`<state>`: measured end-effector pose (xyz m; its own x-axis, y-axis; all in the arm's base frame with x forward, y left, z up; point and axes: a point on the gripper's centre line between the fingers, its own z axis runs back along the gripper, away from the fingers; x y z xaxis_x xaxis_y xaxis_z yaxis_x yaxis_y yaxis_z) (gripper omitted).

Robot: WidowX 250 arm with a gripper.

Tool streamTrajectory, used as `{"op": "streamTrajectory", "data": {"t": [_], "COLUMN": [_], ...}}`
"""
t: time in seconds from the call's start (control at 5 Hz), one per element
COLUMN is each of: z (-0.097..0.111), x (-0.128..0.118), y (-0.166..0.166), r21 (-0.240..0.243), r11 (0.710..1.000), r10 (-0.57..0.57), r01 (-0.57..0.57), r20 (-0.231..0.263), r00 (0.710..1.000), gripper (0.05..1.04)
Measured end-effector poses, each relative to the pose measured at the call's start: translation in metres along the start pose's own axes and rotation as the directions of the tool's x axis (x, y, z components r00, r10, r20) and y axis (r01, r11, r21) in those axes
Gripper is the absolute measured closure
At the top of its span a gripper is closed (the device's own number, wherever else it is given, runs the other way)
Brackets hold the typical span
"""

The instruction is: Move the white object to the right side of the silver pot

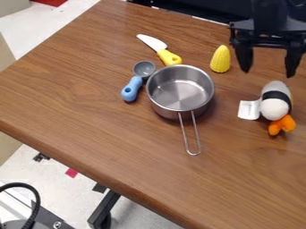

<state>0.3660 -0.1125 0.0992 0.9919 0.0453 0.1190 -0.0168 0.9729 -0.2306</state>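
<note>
Over the upper right of the table, my gripper hangs open, its two black fingers spread wide with nothing between them. Just below the fingertips lies the white object, a soft toy with a grey end, a black band, orange feet and a white tag on its left. It rests on the table to the right of the silver pot, with wood showing between the two. The pot is empty, and its wire handle points toward the lower edge of the view.
A yellow corn cob stands behind the pot to the right. A knife with a yellow handle lies behind the pot, and a grey scoop with a blue handle is at its left. The table edge runs diagonally along the lower left.
</note>
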Motion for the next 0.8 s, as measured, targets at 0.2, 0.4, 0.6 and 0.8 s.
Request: {"op": "streamTrajectory", "data": {"t": [0.2,0.4,0.6,0.8], "z": [0.034,0.043,0.047,0.039], "x": [0.004,0.008,0.021,0.035], "y": [0.002,0.02,0.046,0.079], "r21": [-0.04,0.019,0.071,0.128], "r11": [0.999,0.998,0.99,0.97], "r10": [0.011,0.051,0.11,0.191], "r01": [-0.008,-0.054,-0.121,-0.208], "r20": [0.067,0.108,0.142,0.132], "r00": [0.998,0.993,0.984,0.973], "gripper": [0.083,0.083,0.083,0.083]}}
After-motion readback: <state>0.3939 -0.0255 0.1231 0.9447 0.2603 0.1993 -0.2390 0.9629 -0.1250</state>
